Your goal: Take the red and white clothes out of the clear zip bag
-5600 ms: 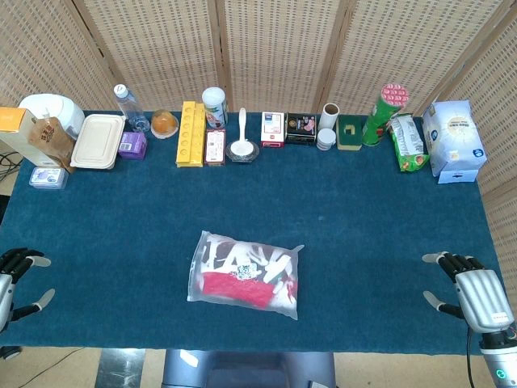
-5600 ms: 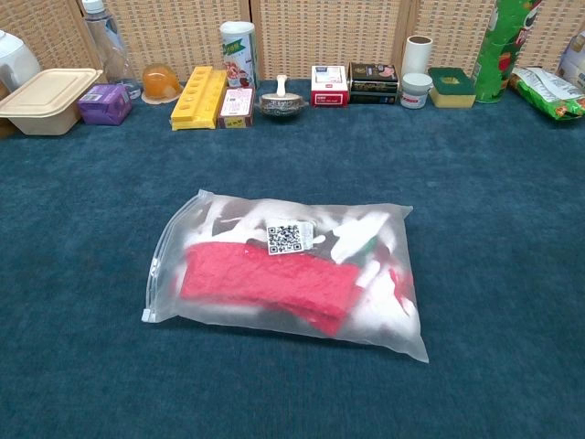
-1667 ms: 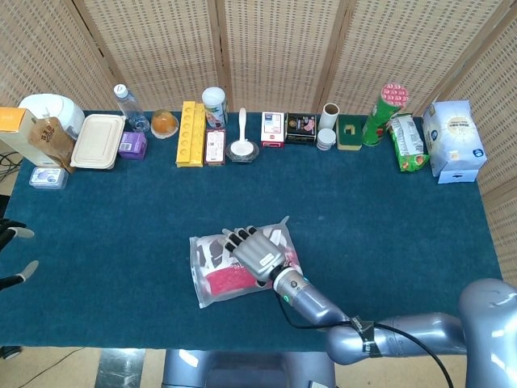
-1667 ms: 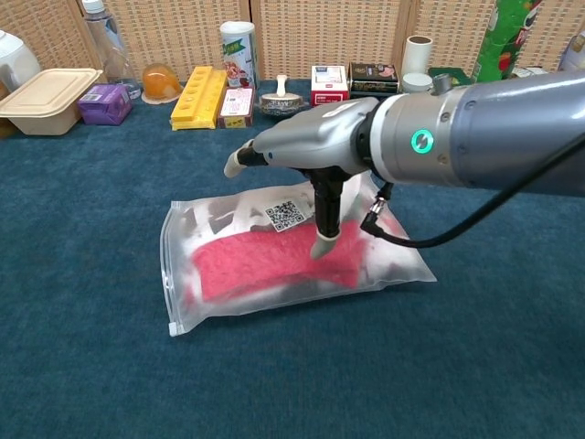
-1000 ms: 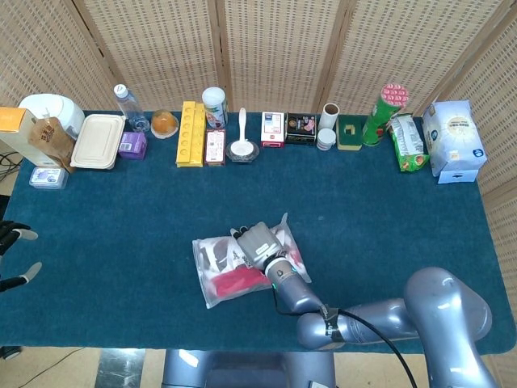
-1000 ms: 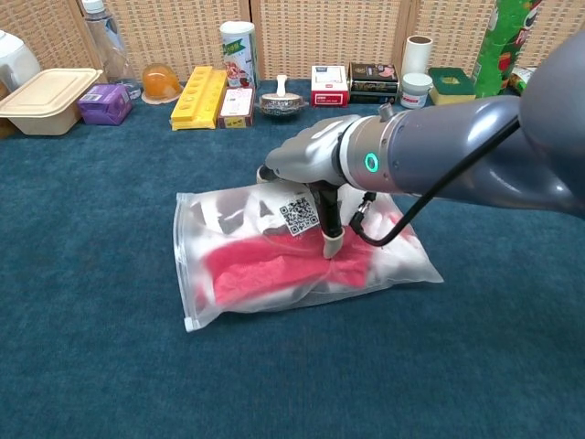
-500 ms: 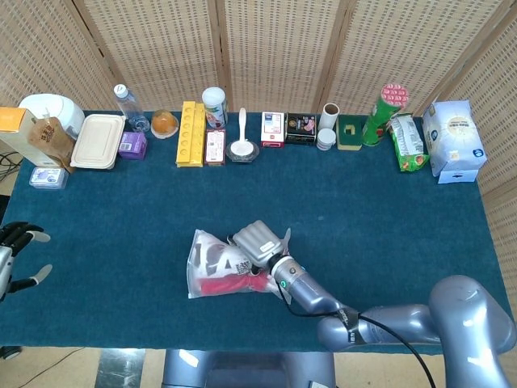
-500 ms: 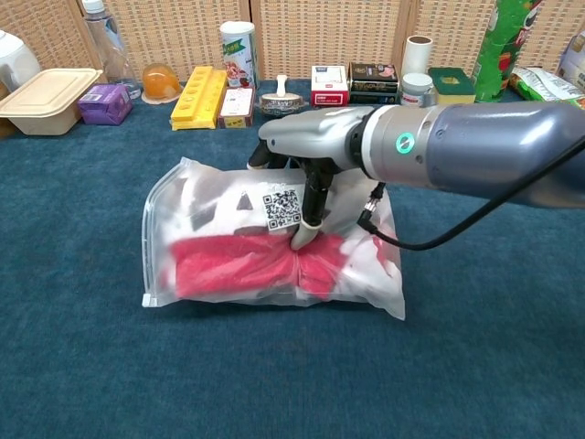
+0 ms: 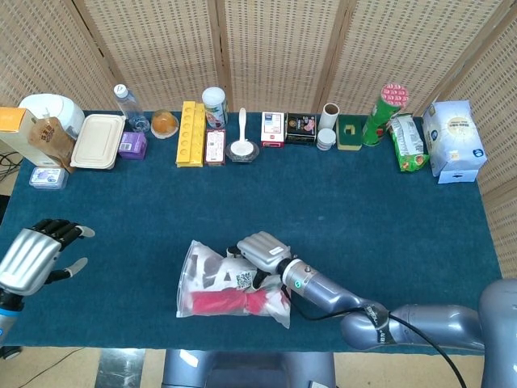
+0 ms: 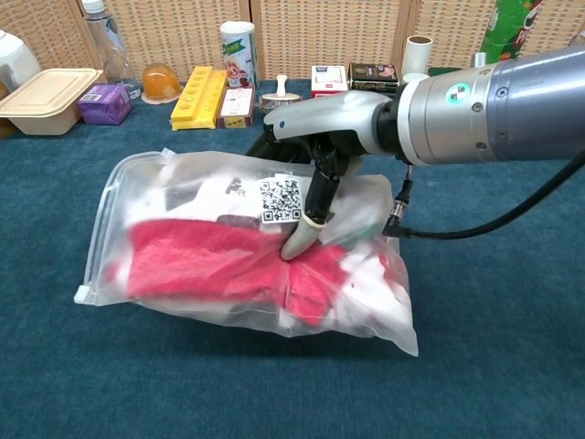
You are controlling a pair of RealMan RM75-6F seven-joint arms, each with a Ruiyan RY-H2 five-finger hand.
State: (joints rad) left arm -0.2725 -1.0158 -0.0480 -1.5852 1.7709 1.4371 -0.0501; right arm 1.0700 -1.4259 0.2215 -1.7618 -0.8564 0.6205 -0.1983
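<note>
The clear zip bag (image 10: 247, 256) sits low and a little left of centre in the head view, and it fills the middle of the chest view, where it looks raised off the blue table (image 9: 388, 218) at its left end. Through the plastic the red and white clothes (image 10: 210, 261) show plainly, the red part a broad band across the lower half and the white above and to the right, all still inside. A QR label (image 10: 281, 200) is stuck on the upper face of the bag. The right hand (image 10: 315, 137) has the bag by its top edge near the middle, fingers behind it and thumb down over the front with its tip pressed into the plastic just below the label, so the hand is gripping the bag. Its grey arm runs off to the right of the chest view and toward the lower right corner of the head view. The left hand (image 9: 32, 252) hangs at the left edge of the head view, well apart from the bag, fingers spread and nothing in it. Along the far edge of the table, across the top of both views, stands a row of goods: a beige lunch box (image 9: 98, 141), a yellow tray (image 9: 191, 133), a green tube (image 9: 383, 111) and a white and blue packet (image 9: 454, 139) at the far right.
</note>
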